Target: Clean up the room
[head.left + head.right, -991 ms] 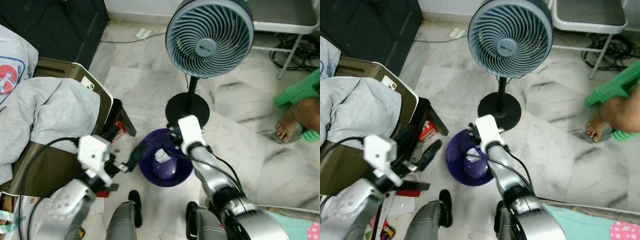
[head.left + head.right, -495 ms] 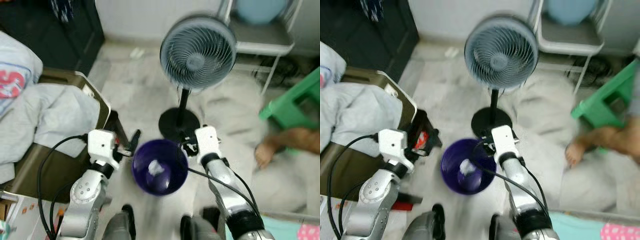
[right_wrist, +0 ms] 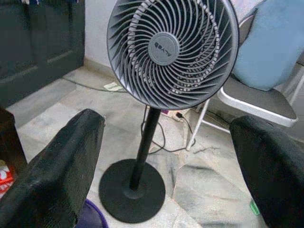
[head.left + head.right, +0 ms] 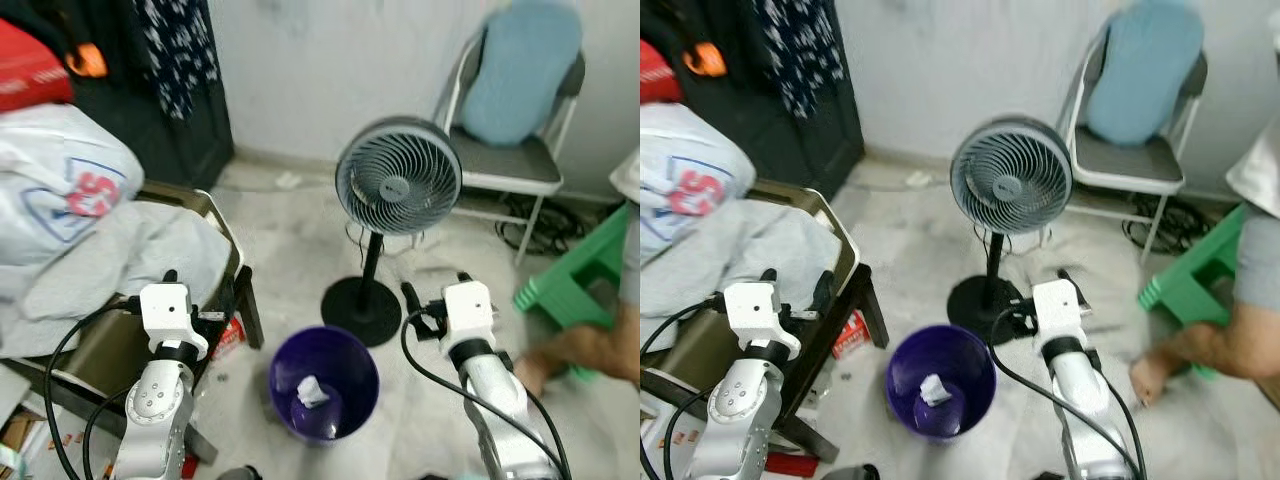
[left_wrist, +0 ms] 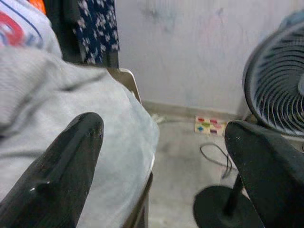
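both silver arms raised forward, elbows bent, left hand (image 5: 161, 171) fingers spread wide, empty, right hand (image 3: 166, 175) fingers spread wide, empty

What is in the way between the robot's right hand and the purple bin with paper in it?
Nothing visible. The open right gripper hangs above and to the right of the round purple plastic bin. The grey pedestal fan stands behind the bin, not between them.

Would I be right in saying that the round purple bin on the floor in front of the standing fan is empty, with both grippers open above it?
Not quite: the round purple bin is not empty. The left eye view shows a crumpled white scrap inside. The grey standing fan behind it and the open left gripper and right gripper are as you say.
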{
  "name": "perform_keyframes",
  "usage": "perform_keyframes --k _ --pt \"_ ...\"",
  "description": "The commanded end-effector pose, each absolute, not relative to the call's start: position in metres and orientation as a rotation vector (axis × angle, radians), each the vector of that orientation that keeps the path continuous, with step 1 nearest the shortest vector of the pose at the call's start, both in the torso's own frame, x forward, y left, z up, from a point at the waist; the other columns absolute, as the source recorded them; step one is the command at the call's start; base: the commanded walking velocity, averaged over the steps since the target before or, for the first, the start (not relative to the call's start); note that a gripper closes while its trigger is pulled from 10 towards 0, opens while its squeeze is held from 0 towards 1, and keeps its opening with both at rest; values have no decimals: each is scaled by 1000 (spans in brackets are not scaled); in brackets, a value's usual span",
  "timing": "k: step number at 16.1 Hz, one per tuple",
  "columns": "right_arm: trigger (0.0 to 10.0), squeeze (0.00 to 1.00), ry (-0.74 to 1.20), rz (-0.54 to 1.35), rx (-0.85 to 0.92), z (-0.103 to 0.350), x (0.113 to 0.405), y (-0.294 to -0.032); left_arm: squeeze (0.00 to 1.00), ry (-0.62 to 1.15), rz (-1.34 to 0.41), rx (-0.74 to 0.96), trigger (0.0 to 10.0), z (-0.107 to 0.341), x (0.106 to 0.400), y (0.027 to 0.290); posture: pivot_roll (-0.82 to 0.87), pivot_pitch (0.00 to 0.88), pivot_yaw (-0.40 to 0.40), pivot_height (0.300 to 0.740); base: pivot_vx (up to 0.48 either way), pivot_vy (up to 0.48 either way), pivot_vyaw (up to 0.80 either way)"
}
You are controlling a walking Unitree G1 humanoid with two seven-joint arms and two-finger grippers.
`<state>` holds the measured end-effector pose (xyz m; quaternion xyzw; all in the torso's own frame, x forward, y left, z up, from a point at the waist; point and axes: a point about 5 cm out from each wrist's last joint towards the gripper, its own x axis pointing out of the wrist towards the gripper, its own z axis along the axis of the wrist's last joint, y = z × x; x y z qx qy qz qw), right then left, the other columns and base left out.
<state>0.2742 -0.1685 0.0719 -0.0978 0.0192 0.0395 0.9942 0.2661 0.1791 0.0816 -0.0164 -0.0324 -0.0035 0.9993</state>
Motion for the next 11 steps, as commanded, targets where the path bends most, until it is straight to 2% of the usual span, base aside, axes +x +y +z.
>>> perform_keyframes --k 1,2,3,6,11 --pt "10000 1000 30 62 -188 76 272 -167 0 -67 -12 -26 10000 81 268 179 12 13 12 740 0 0 0" --pt "10000 318 21 70 -193 77 270 -160 0 -69 -17 -29 10000 82 269 178 12 21 15 740 0 0 0" --pt "10000 0 16 78 -190 78 270 -156 0 -74 -26 -37 10000 84 270 177 12 24 15 740 0 0 0" --pt "10000 0 43 56 -184 81 276 -151 0 -86 -70 -59 10000 82 267 166 5 32 14 740 0 0 0" --pt "10000 0 29 64 -192 87 284 -150 0 -98 -101 -80 10000 85 271 154 5 29 9 740 0 0 800"
